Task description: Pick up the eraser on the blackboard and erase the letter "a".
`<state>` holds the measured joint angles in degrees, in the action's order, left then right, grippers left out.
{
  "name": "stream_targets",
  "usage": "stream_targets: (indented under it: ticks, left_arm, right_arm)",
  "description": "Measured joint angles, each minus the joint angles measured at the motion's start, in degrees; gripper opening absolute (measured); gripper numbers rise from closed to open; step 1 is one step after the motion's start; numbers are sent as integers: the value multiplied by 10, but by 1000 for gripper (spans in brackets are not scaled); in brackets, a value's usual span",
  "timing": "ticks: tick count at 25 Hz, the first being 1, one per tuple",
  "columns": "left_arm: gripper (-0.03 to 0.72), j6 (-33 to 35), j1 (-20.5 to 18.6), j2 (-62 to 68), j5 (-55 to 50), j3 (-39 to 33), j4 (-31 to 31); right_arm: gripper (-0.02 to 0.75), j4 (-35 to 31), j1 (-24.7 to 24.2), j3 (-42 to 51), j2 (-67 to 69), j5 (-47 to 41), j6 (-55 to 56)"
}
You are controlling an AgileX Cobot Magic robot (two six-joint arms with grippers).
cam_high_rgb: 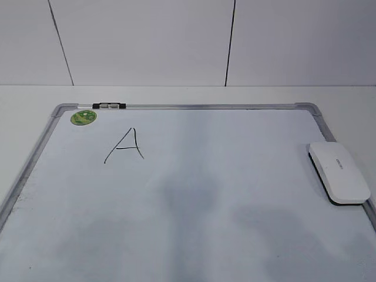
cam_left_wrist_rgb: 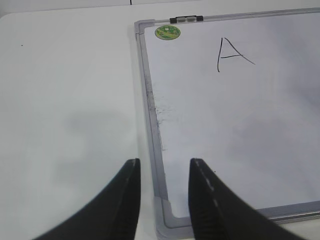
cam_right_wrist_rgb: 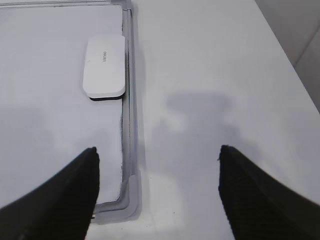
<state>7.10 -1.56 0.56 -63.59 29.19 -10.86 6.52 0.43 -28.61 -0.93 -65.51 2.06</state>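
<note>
We see the flat white plastic eraser [cam_high_rgb: 339, 171] lying at the silver-framed white blackboard's [cam_high_rgb: 176, 235] right edge, the black angular letter [cam_high_rgb: 125, 145] near its far-left corner. Left gripper [cam_left_wrist_rgb: 162, 172] partly spread, right gripper [cam_right_wrist_rgb: 157, 160] wide, both empty.

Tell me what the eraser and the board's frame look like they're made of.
Eraser: probably smooth white plastic on top, slightly glossy, with a dark, seemingly felt pad showing beneath. Blackboard frame: likely brushed aluminium, a silvery matte strip, with grey, seemingly plastic corner caps.
</note>
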Motion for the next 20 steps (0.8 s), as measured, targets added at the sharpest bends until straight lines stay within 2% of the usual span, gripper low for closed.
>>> stream_targets:
  ticks: [20]
  left_arm:
    - [245,0,19,0,0,0,0]
  right_arm:
    - [593,0,-3,0,0,0,0]
